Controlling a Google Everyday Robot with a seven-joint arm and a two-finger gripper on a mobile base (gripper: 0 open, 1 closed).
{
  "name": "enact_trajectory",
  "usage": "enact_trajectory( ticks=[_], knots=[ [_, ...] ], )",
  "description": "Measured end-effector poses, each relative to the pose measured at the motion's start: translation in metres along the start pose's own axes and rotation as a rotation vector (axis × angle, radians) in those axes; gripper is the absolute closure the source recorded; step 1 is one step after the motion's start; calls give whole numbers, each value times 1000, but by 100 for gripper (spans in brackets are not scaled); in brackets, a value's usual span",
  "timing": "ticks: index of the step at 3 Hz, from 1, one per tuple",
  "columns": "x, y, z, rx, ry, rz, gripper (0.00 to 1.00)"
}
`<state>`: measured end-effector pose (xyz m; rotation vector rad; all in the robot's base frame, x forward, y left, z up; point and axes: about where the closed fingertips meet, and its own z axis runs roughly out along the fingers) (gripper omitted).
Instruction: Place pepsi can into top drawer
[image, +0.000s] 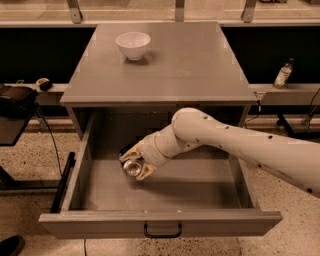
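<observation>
The top drawer (160, 222) is pulled wide open, its grey front panel with a small black handle nearest the camera. My white arm reaches in from the right. My gripper (136, 163) is inside the drawer's left half, just above its floor, opening around the pepsi can (131, 167). The can lies on its side between the fingers, its silver end facing the camera; the blue body is mostly hidden by the fingers.
A white bowl (133, 45) stands at the back left of the grey cabinet top (200, 60). A small bottle (283, 74) stands on a ledge at the right. A dark stand (15, 100) is at the left.
</observation>
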<state>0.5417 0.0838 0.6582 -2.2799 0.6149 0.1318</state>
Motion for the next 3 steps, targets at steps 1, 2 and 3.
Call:
enact_trajectory(
  ticks=[1,2,3],
  knots=[
    [0,0,0,0,0,0,5],
    [-10,-8,-38,11,30,-18,0],
    [-26,-16,-112,30,81,-33,0]
  ],
)
